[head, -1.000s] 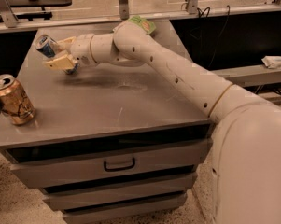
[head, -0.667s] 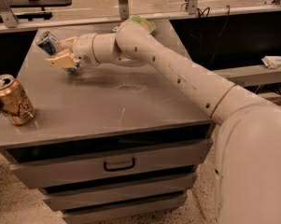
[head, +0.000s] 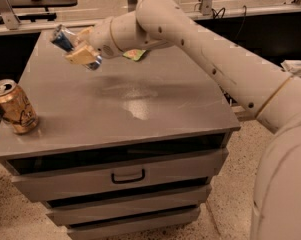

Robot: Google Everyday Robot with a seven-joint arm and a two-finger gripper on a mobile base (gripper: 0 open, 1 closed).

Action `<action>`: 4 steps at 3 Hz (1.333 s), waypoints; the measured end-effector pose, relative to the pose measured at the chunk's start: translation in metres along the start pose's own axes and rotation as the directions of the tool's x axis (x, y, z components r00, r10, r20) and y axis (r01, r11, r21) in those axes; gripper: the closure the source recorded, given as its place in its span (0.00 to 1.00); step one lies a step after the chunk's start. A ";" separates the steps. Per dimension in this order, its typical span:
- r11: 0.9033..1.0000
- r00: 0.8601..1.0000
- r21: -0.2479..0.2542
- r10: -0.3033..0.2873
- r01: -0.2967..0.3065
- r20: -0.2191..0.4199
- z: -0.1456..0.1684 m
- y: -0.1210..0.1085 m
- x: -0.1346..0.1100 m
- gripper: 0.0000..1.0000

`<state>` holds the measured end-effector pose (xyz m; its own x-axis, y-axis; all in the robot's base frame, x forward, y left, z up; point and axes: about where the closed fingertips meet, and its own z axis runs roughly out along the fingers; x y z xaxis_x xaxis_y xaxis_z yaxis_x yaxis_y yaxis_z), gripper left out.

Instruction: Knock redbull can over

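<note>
- Shifted inward from the left table edge since a second ago: fingers (head: 82,55) of the gripper (head: 77,46), taking the redbull can (head: 63,38) along.
- Clamped across the can's body, one in front, one behind.
- Holds the can steeply tilted at the rear-left of the table (head: 165,99), silver top pointing far left.
- Step in hand, by judgement: tipping, unfinished.
- Next: lay the can flat, release, stay clear of the gold can (head: 12,106).
</note>
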<state>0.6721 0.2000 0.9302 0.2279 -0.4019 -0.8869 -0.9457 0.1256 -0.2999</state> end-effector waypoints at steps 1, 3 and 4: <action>0.997 0.982 -0.061 -0.048 0.037 -0.184 -0.039 0.004 0.017 1.00; 0.971 0.897 -0.236 -0.061 -0.049 -0.438 -0.082 0.037 0.081 1.00; 0.960 0.859 -0.260 -0.043 -0.106 -0.511 -0.095 0.046 0.105 0.85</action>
<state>0.6303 0.0770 0.8568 0.1180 -0.8138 -0.5691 -0.9921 -0.0724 -0.1022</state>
